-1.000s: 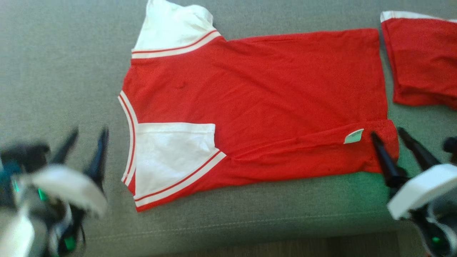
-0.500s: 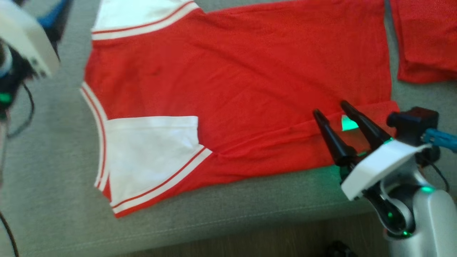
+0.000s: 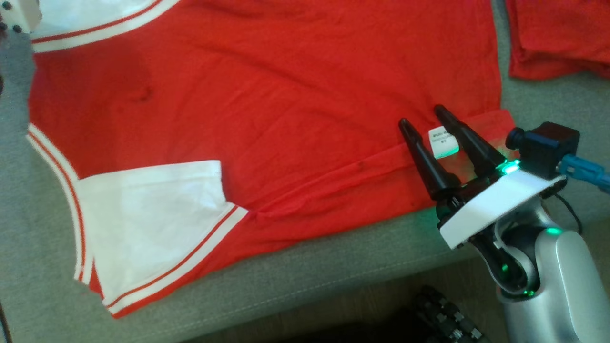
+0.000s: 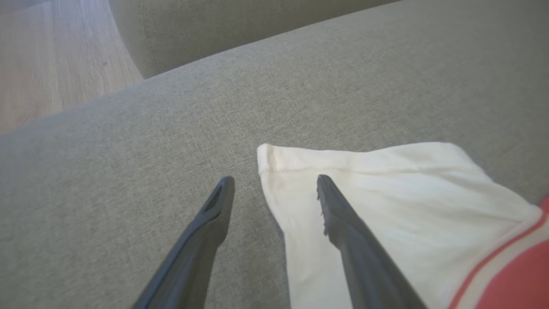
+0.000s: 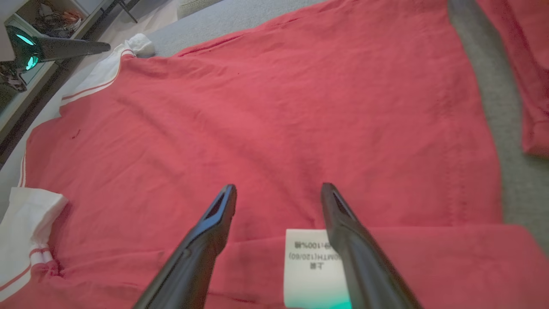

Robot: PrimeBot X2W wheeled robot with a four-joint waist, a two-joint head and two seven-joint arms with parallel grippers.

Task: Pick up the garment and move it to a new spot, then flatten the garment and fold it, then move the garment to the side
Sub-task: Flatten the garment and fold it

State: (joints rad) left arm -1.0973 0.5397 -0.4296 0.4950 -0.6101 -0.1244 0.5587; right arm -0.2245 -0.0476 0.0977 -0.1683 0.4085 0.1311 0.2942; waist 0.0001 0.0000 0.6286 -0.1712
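Red cotton with white sleeves, the garment [image 3: 286,85] lies spread flat on a grey woven sofa cushion [image 3: 333,276] in the head view, neck to the left and hem to the right. Its near side is turned over into a long folded strip. The near sleeve [image 3: 152,224] lies flat at the lower left. A second red cloth [image 3: 557,43] lies apart at the far right, and wooden floor [image 3: 371,309] shows beyond the cushion's near edge. The right gripper [image 3: 421,116] hangs over the hem end of the folded strip. Its two dark fingers are spread wide on either side of a white label [image 3: 443,142], and they grip nothing.

In the left wrist view, the left gripper [image 4: 275,179] is at the garment's far sleeve [image 4: 386,206], fingers wide apart and empty. One finger is over the white cloth near the cuff corner and the other is over bare cushion. I cannot tell whether either touches down. Floor and the sofa's upholstered side [image 4: 214,30] lie beyond.

In the right wrist view, the label sits between the parted fingers, partly behind one of them. The red body stretches away to the far sleeve, where the left gripper's dark fingers show. A shelf [image 5: 51,17] with cables stands behind it.
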